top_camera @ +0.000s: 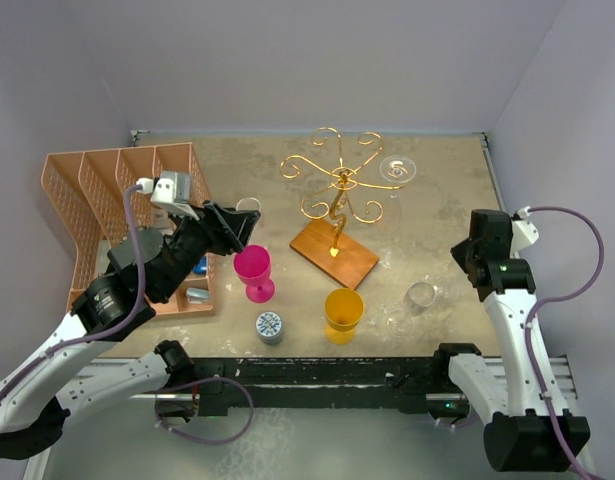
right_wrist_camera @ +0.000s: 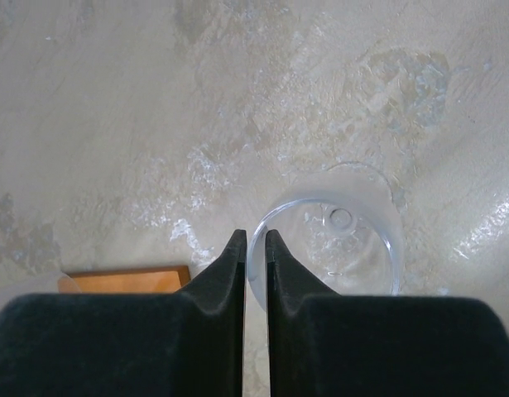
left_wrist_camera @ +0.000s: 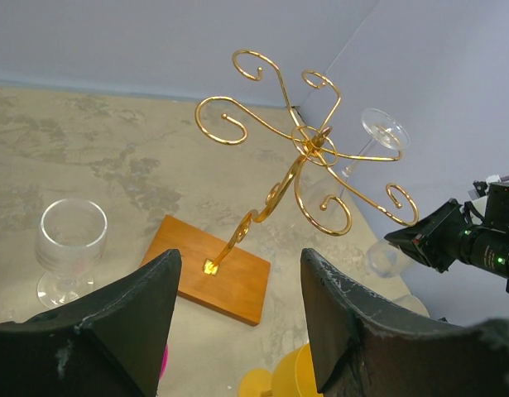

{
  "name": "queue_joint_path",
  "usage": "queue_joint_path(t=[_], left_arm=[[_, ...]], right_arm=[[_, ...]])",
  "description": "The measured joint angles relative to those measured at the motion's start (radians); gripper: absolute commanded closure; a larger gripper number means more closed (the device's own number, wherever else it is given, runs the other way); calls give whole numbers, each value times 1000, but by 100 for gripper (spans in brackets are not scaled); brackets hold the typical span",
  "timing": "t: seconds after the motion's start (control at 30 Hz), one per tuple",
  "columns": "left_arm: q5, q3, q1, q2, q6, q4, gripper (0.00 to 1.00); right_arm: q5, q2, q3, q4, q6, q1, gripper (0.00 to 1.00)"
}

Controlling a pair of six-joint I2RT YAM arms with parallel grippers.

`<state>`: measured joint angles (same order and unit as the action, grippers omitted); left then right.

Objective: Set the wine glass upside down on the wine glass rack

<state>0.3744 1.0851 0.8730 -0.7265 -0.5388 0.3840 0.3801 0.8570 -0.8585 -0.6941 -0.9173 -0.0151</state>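
The gold wire wine glass rack (top_camera: 339,180) stands on its brown wooden base (top_camera: 334,253) at mid-table; it also shows in the left wrist view (left_wrist_camera: 308,149). One clear wine glass (top_camera: 397,170) hangs upside down on a right-hand arm (left_wrist_camera: 383,131). A second clear glass (top_camera: 420,297) stands right of the base, seen from above in the right wrist view (right_wrist_camera: 337,244). A third clear glass (left_wrist_camera: 69,246) stands upright left of the rack. My left gripper (top_camera: 237,235) is open and empty, facing the rack (left_wrist_camera: 242,273). My right gripper (top_camera: 463,256) is shut and empty above the second glass (right_wrist_camera: 254,241).
A pink goblet (top_camera: 254,272) and a yellow goblet (top_camera: 343,314) stand in front of the rack. A small patterned cup (top_camera: 270,326) sits near the front edge. An orange divided basket (top_camera: 117,200) fills the left side. Grey walls close the back and sides.
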Motion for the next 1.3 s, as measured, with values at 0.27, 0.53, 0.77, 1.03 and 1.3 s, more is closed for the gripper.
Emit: queue_joint_path(t=[0.27,0.53,0.77,1.03,1.3], left_arm=[[5,-1,0,11,0,0,43],[3,0,0,6,-3,-2,43],[-38,31,0,-44,-26,-26,43],[-151,103,0,-146,-77,-127,41],[-318,201,0,-291,-163,-297,41]], right_arm=[[-4,-3,0,2,2,0,100],[-37,-30,-20,0,12,0,100],[-52,-84,-124,28,38,1,100],[-43,-188,-269,111,53,1,100],[-65,-310,-288,326,72,0,100]])
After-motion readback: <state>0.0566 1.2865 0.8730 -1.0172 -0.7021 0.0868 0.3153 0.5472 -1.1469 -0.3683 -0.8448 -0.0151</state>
